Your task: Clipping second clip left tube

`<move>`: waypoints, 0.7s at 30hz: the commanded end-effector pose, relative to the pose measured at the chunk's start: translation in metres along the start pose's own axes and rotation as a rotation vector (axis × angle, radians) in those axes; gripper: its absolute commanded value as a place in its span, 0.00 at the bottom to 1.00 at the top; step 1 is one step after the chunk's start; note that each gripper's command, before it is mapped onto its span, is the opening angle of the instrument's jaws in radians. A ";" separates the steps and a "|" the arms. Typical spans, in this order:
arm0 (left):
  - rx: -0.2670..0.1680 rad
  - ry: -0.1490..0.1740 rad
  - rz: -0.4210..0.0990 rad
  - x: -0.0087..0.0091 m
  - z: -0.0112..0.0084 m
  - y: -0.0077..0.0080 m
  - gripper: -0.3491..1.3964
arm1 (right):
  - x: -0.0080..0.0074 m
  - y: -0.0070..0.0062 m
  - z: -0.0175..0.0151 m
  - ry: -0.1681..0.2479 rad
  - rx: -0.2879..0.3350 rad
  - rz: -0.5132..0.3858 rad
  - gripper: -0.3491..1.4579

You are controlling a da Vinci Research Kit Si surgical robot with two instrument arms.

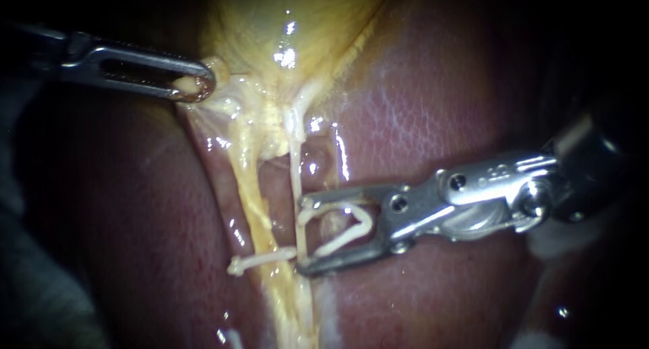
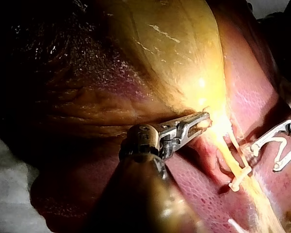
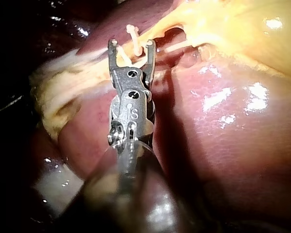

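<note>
My left instrument [image 1: 196,86] comes in from the upper left, its jaws shut on pale tissue at the narrow end of the yellow gallbladder [image 1: 270,17]. Below it a broad yellow strand [image 1: 253,200] and a thin pale tube [image 1: 295,173] run down over the liver [image 1: 433,112]. A white clip [image 1: 260,260] sits across the yellow strand. My right instrument [image 1: 303,235] reaches in from the right with its jaws wide apart, holding a bent white clip [image 1: 351,230] between them. Its jaw tips are at the right edge of the thin tube, the lower one about level with the seated clip.
Grey cloth [image 1: 40,301] lies at the lower left and a white patch [image 1: 561,239] shows under the right instrument's shaft. Wet liver surface surrounds both strands. In the left wrist view the right instrument [image 2: 265,157] shows beyond the seated clip [image 2: 237,179].
</note>
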 end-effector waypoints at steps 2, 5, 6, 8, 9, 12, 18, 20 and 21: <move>0.000 0.000 0.000 0.0000 0.0000 0.0001 0.00 | -0.0002 0.0005 0.0005 0.011 0.015 0.030 0.46; 0.000 0.000 0.000 0.0000 0.0000 0.0001 0.00 | -0.0008 0.0012 0.0013 0.018 0.020 0.061 0.46; 0.000 0.000 0.000 0.0000 0.0000 0.0001 0.00 | -0.0011 0.0014 0.0016 0.017 0.020 0.064 0.46; 0.000 0.000 0.000 0.0000 0.0000 0.0001 0.00 | -0.0019 0.0020 0.0022 0.016 0.017 0.083 0.46; 0.000 0.000 0.000 0.0000 0.0000 0.0001 0.00 | -0.0022 0.0023 0.0025 0.015 0.015 0.087 0.46; 0.000 0.000 0.000 0.0000 0.0000 0.0001 0.00 | -0.0036 0.0031 0.0031 0.014 0.007 0.110 0.47; 0.000 0.000 0.000 0.0000 -0.0001 0.0001 0.00 | -0.0058 0.0045 0.0038 0.010 0.003 0.128 0.47; 0.000 0.000 0.000 0.0000 0.0000 0.0001 0.00 | -0.0062 0.0048 0.0039 0.010 0.002 0.131 0.47; 0.000 0.000 0.000 0.0000 0.0000 0.0001 0.00 | -0.0064 0.0050 0.0039 0.009 0.001 0.130 0.47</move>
